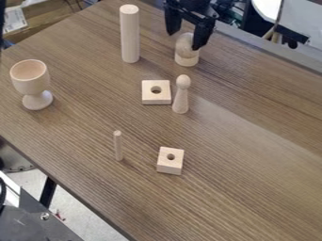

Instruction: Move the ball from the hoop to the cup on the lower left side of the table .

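Pincer [185, 41], apparently astride ball [184, 46]

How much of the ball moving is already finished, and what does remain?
No delivery yet: the ball sits on the hoop, and none is in the cup. The gripper is at the ball, fingers apart, apparently not gripping. Grasping, carrying and placing it in the cup remain.

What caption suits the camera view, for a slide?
Open gripper at the ball on its hoop; cup at left.
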Robot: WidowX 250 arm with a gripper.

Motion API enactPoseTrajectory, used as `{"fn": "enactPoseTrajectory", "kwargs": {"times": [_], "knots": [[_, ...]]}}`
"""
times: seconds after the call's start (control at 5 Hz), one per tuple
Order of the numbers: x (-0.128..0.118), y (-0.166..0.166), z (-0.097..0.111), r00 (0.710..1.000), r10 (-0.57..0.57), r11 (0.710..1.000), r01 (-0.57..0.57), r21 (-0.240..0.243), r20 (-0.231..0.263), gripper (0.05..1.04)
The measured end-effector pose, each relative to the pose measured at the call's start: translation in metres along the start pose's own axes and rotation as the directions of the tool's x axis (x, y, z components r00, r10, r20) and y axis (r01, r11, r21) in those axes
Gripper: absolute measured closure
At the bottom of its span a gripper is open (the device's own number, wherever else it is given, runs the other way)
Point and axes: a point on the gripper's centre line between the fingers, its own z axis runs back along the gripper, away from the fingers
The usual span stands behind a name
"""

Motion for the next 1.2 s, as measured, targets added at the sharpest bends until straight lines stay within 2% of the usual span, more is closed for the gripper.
{"fn": "enactPoseTrajectory", "kwargs": {"times": [0.2, 0.4, 0.6, 0.8, 1.0, 1.2], "knots": [[-0.007, -0.002, -0.018, 0.999, 0.002, 1.0, -0.003, -0.014, -0.049, 0.084], [-0.002, -0.003, -0.027, 0.997, -0.027, 1.0, 0.027, 0.008, -0.078, 0.084], [0.011, -0.013, -0.027, 0.995, -0.068, 0.998, 0.068, 0.009, -0.074, 0.117], [0.012, -0.013, -0.028, 0.994, -0.076, 0.997, 0.077, 0.01, -0.073, 0.284], [0.015, -0.013, -0.028, 0.996, -0.065, 0.998, 0.065, 0.014, -0.057, 0.285], [0.013, -0.016, -0.029, 0.997, -0.034, 0.999, 0.034, -0.01, -0.062, 0.237]]}}
